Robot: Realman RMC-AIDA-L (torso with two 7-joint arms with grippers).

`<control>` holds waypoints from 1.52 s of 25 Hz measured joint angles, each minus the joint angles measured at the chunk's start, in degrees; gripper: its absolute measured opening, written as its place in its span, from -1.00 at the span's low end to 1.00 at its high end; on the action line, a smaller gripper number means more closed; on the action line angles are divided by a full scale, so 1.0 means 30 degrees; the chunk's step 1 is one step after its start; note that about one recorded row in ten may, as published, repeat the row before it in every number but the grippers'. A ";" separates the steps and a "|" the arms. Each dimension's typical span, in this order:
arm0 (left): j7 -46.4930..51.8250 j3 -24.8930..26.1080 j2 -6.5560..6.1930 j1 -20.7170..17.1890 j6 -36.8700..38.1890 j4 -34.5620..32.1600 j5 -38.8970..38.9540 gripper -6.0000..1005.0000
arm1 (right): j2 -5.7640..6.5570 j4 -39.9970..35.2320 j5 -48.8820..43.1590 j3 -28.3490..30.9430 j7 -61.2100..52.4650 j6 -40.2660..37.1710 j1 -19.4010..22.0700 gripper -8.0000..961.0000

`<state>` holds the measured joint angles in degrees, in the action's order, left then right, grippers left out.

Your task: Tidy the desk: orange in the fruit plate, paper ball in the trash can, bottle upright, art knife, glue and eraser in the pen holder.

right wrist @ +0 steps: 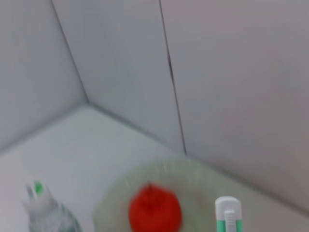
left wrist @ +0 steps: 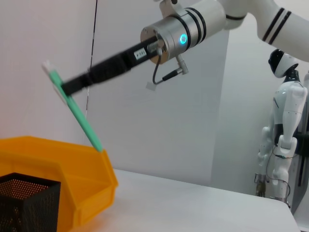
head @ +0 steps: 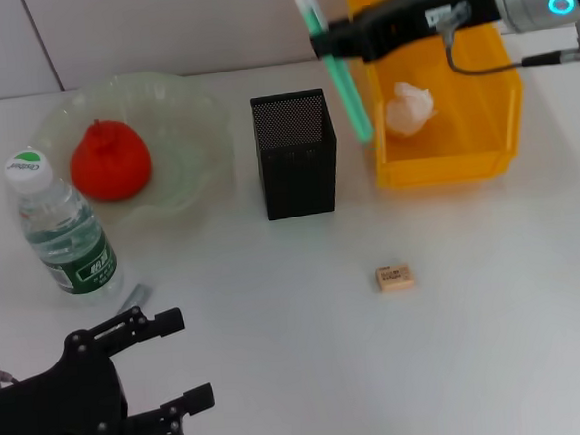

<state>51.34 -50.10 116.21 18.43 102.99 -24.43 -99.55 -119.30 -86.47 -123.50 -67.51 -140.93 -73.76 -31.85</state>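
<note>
My right gripper [head: 324, 42] hangs in the air between the pen holder [head: 296, 155] and the trash can [head: 448, 172]. It is shut on a long green art knife [head: 345, 84] with a white end, which slants down beside the holder's far right corner. The left wrist view shows the same gripper [left wrist: 72, 87] and knife [left wrist: 79, 113] above the bin. The paper ball [head: 410, 108] lies in the trash can. The orange [head: 110, 160] sits in the fruit plate [head: 195, 115]. The bottle [head: 64, 228] stands upright at the left. The eraser [head: 395, 277] lies on the table. My left gripper [head: 186, 360] is open, low at the front left.
A small grey object [head: 136, 291] lies on the table at the bottle's base. Bare white tabletop spreads around the eraser and in front of the pen holder. A wall runs close behind the plate and bin.
</note>
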 joint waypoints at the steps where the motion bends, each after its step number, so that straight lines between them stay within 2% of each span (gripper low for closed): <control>1: -0.0003 0.0008 0.0002 -0.0012 0.0015 0.0000 0.0042 0.62 | -0.0006 0.0061 0.1003 0.0014 0.0931 0.0599 0.0355 -0.63; 2: -0.0003 0.0008 0.0002 -0.0012 0.0015 0.0000 0.0042 0.62 | -0.0006 0.0061 0.1003 0.0014 0.0931 0.0599 0.0355 -0.63; 4: -0.0003 0.0008 0.0002 -0.0012 0.0015 0.0000 0.0042 0.62 | -0.0035 0.0366 0.3633 -0.0057 0.4121 0.2027 0.1449 -0.63; 5: -0.0003 0.0008 0.0002 -0.0012 0.0015 0.0000 0.0042 0.62 | -0.0035 0.0366 0.3633 -0.0057 0.4121 0.2027 0.1449 -0.63; 8: -0.0003 0.0150 0.0002 -0.0009 -0.0099 0.0000 0.0079 0.62 | -0.0079 0.1632 0.7463 -0.0125 0.8660 0.2835 0.2717 -0.63; 12: -0.0002 0.0245 0.0017 -0.0020 -0.0109 0.0000 0.0098 0.62 | -0.0025 0.4962 1.3533 -0.0068 1.5584 0.2761 0.3909 -0.63; 13: -0.0002 0.0244 0.0021 -0.0025 -0.0110 0.0001 0.0108 0.62 | 0.0027 0.6630 1.5305 0.0110 1.8239 0.2511 0.4045 -0.63; 15: -0.0002 0.0244 0.0021 -0.0025 -0.0110 0.0001 0.0108 0.62 | 0.0034 0.7402 1.5915 0.0197 1.9550 0.2422 0.4037 -0.63; 17: -0.0003 0.0245 0.0030 -0.0025 -0.0112 0.0001 0.0111 0.62 | 0.0025 0.9103 1.7262 0.0315 2.2120 0.2354 0.3908 -0.63; 18: -0.0002 0.0244 0.0056 -0.0020 -0.0112 0.0001 0.0112 0.62 | 0.0010 1.0792 1.8727 0.0357 2.4335 0.2309 0.3630 -0.63; 19: -0.0003 0.0242 0.0065 -0.0011 -0.0112 0.0000 0.0112 0.62 | 0.0010 1.0792 1.8727 0.0357 2.4335 0.2309 0.3630 -0.63; 23: -0.0003 0.0238 0.0067 0.0002 -0.0112 -0.0001 0.0112 0.62 | 0.0102 1.4302 2.0493 0.1027 2.5784 0.1684 0.2338 -0.63; 26: -0.0003 0.0235 0.0053 -0.0005 -0.0111 0.0001 0.0112 0.62 | 0.0121 1.5673 2.0558 0.1564 2.5652 0.1205 0.1556 -0.63; 38: -0.0034 0.0295 0.0105 0.0020 -0.0110 0.0000 0.0084 0.62 | 0.0246 1.8149 2.0379 0.1508 2.4132 0.1524 -0.0223 -0.63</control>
<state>51.24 -49.21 116.52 18.49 102.66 -24.43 -99.30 -118.56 -32.03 -62.36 -62.98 -68.53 -69.19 -32.51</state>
